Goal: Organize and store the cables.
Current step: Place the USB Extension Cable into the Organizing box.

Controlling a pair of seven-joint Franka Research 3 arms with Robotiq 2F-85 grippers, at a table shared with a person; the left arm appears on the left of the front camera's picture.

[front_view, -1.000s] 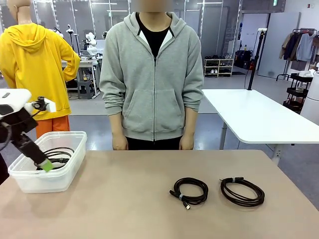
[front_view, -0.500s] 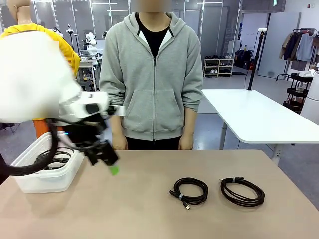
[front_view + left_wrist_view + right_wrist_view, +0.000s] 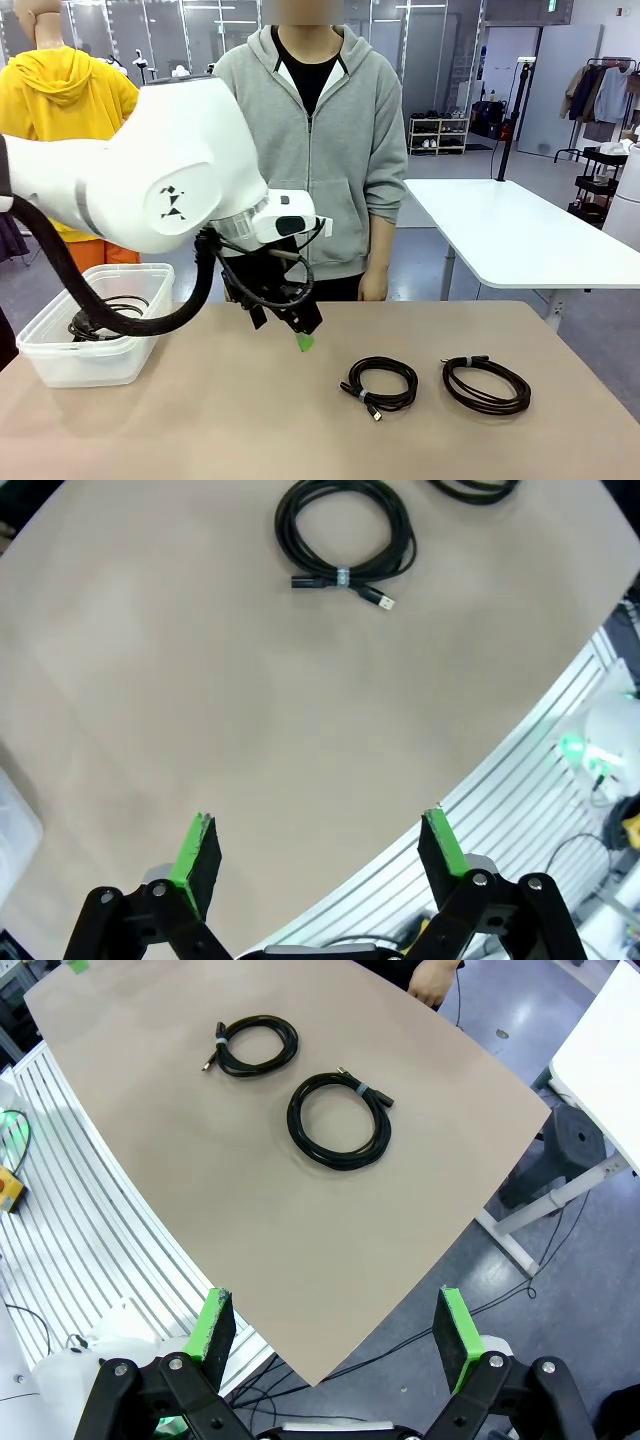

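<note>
Two coiled black cables lie on the tan table: a smaller coil (image 3: 380,385) with a plug end toward the front, and a wider coil (image 3: 486,385) to its right. More black cable (image 3: 108,312) lies in the clear plastic box (image 3: 60,365) at the left. My left gripper (image 3: 301,336) hangs open and empty over the table's middle, left of the smaller coil (image 3: 345,540), its green pads (image 3: 197,848) wide apart around bare tabletop. My right gripper (image 3: 335,1332) is open and empty, high above the table's corner, with both coils (image 3: 258,1045) (image 3: 340,1120) below it.
A person in a grey hoodie stands at the far edge, hands (image 3: 238,288) down at the sides. The table's near edge and a white slatted floor (image 3: 520,800) lie under my left wrist. A white table (image 3: 520,235) stands at the back right.
My left arm has swung from the plastic box rightward across the table to its middle, gripper still open and empty. The coils on the table have not moved.
</note>
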